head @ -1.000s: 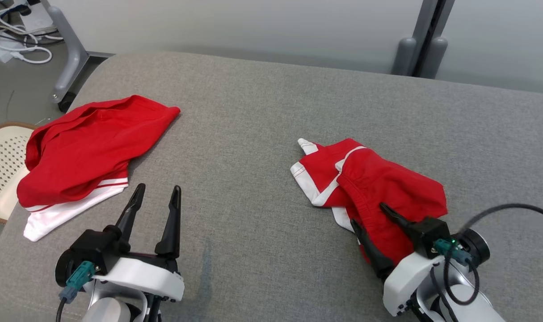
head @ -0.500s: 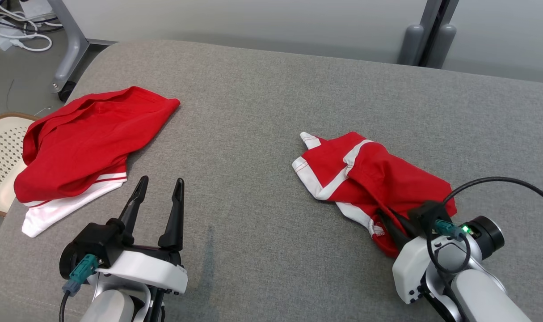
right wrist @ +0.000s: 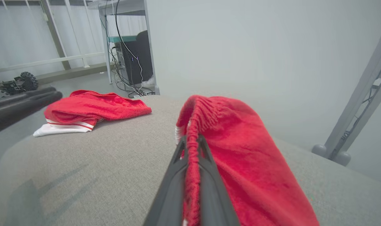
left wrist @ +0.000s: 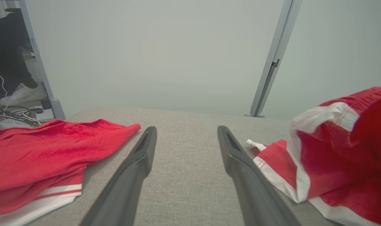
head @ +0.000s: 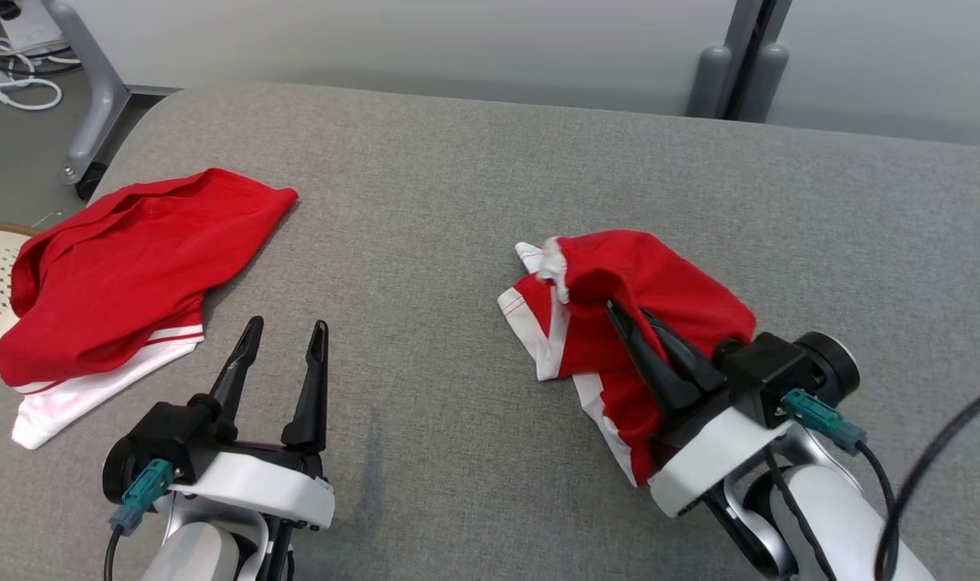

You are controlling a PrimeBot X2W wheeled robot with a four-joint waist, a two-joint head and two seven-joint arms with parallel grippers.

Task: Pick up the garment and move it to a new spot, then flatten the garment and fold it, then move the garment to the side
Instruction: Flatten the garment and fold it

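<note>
My right pincer (head: 625,311) grips the waistband of the red shorts (head: 675,294) above the grey worktop (head: 457,186), while my left pincer (head: 286,327) stands wide over bare surface, beside another red garment (head: 127,258) at the left edge.

Bright, even, diffuse light; only faint soft shadows on grey cushion (head: 457,202). Wrist views bow at edges; garment (right wrist: 240,150) close-up slightly soft.

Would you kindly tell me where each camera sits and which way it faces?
Head view: on the head, facing forward and down at the grey cushion; left gripper open, right gripper shut on the held garment.
Left wrist view: on that wrist, along its open fingers toward the wall.
Right wrist view: on that wrist, along its fingers pinching the held garment.
All three share the second garment.
</note>
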